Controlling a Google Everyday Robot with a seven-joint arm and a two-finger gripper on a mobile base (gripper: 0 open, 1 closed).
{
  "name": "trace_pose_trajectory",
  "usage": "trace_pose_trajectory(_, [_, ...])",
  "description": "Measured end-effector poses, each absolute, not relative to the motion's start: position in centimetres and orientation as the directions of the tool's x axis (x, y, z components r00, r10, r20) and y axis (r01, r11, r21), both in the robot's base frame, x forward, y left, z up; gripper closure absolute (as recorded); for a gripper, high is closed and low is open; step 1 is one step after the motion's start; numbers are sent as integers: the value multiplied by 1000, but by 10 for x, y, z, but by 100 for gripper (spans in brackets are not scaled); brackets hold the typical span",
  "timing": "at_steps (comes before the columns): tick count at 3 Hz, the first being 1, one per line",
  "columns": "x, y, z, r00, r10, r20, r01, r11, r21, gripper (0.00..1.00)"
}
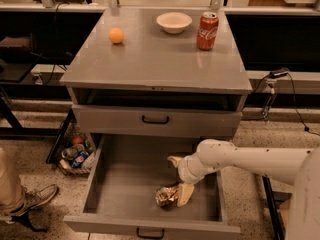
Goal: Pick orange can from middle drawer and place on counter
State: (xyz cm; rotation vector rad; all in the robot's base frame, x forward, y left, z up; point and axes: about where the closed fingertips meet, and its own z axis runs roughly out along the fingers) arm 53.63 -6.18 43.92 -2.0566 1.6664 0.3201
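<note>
The orange can (166, 195), crushed and shiny, lies on the floor of the open middle drawer (125, 184), near its front and right of centre. My gripper (178, 180) is down inside the drawer at the end of the white arm (240, 159), which comes in from the right. Its fingers are spread open. The lower finger (184, 194) rests against the can's right side and the upper finger (174, 160) points left, away from the can. The counter (155, 54) is the grey cabinet top above.
On the counter stand a small orange ball (116, 35), a white bowl (173, 21) and an upright red Coca-Cola can (207, 30). A shut drawer with a black handle (155, 119) sits above the open one. A basket of bottles (75, 154) and a person's shoe (35, 199) are at the left.
</note>
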Motion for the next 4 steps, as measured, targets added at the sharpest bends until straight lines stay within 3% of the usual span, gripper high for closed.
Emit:
trace_pose_trajectory(1, [544,-50,395,265,-845,-465,-959,-182,-217,0])
trace_pose_trajectory(4, [546,-33,356,310,-836,-453,-947,-230,-222,73])
